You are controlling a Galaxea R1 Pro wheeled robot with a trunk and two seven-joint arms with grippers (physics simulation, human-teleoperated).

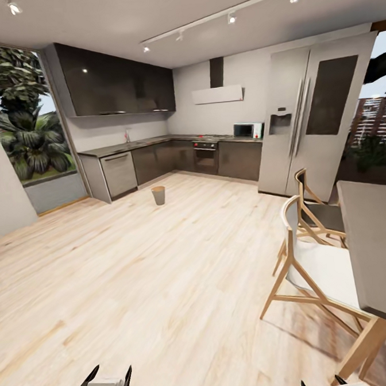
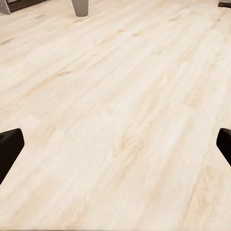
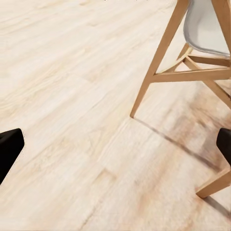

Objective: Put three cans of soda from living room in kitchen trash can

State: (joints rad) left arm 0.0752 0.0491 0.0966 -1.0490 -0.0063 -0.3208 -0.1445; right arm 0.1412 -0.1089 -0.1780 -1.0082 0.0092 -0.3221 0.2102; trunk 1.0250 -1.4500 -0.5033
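A kitchen with dark grey cabinets (image 1: 156,161), a tall steel fridge (image 1: 311,115) and a pale wood plank floor (image 1: 135,277). The small round tapered grey bin (image 1: 158,195) stands upright on the floor near the cabinets, well apart from the robot and ahead of it, slightly left. It looks light and rigid, likely to tip if bumped, so cans are best dropped straight down through its open top. The left tool (image 1: 108,380) sits at the lower edge of the head view, fingers spread wide, holding nothing; its wrist view looks over bare floor toward the bin's base (image 2: 80,6). The right tool's dark fingertips (image 3: 9,149) are also wide apart and empty, near a wood-legged white chair (image 1: 319,265) beside a grey tabletop (image 1: 375,243). No soda cans are visible.
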